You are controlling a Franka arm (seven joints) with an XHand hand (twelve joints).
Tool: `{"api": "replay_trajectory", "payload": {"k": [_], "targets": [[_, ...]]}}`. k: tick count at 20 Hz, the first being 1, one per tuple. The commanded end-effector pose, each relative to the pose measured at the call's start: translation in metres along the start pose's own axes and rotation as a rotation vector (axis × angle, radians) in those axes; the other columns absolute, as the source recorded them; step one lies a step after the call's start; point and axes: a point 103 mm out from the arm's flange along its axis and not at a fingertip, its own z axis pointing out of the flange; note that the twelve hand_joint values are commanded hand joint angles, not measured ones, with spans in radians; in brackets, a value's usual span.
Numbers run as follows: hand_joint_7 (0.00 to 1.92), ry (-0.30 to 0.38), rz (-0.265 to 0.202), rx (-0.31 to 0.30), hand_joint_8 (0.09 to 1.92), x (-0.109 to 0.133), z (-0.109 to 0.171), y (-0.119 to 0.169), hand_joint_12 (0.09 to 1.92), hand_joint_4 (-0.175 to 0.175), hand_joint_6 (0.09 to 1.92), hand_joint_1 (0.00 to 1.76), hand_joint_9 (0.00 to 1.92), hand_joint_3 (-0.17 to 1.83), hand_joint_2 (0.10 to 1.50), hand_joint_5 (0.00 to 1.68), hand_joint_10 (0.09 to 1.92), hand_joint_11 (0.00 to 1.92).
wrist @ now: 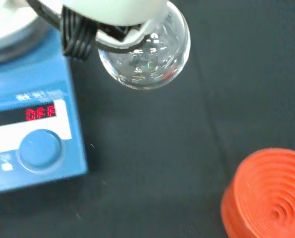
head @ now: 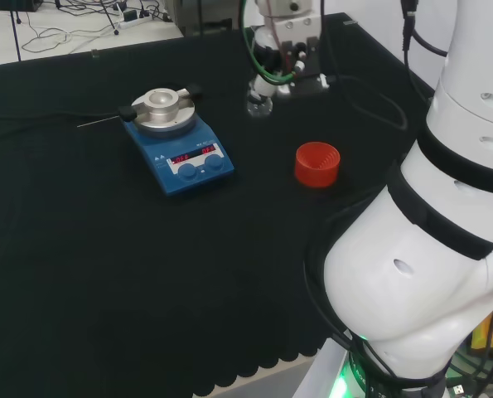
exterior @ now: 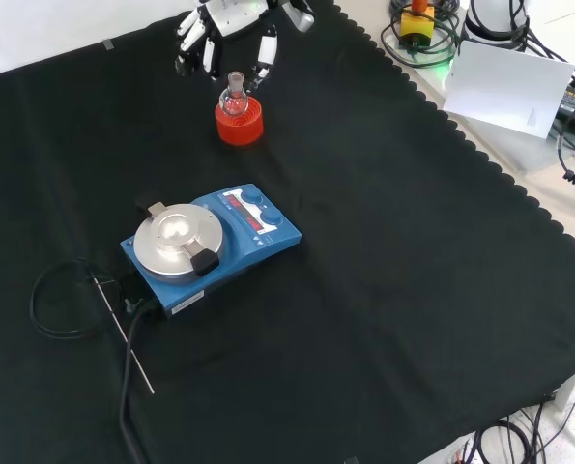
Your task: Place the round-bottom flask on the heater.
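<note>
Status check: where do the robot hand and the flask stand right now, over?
Robot hand shut on clear glass round-bottom flask, lifted off red ribbed ring stand. Blue heater with silver top plate bare, nothing between.

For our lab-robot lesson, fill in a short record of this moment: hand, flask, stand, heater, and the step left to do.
hand: raised above the cloth, fingers curled on the flask
flask: clear, round-bottomed, looks empty, lifted off the stand
stand: red ribbed ring, nothing on it, right of the heater in the head view
heater: blue box, round metal top bare
cloth: black, covers the bench
step left: carry the flask over to the heater top and set it down
</note>
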Motion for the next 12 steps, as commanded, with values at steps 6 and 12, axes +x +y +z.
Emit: {"api": "replay_trajectory", "payload": {"k": [6,12], "targets": [[0.3,-0.049,-0.029,-0.068,0.69,0.055,-0.055,0.063,1.34,0.175,0.94,1.09,0.57,0.76,0.67,1.14,0.63,0.37],[0.3,-0.048,-0.08,-0.067,0.69,0.068,-0.065,0.099,1.34,0.175,0.94,1.09,0.57,0.76,0.66,1.14,0.63,0.38]]}}
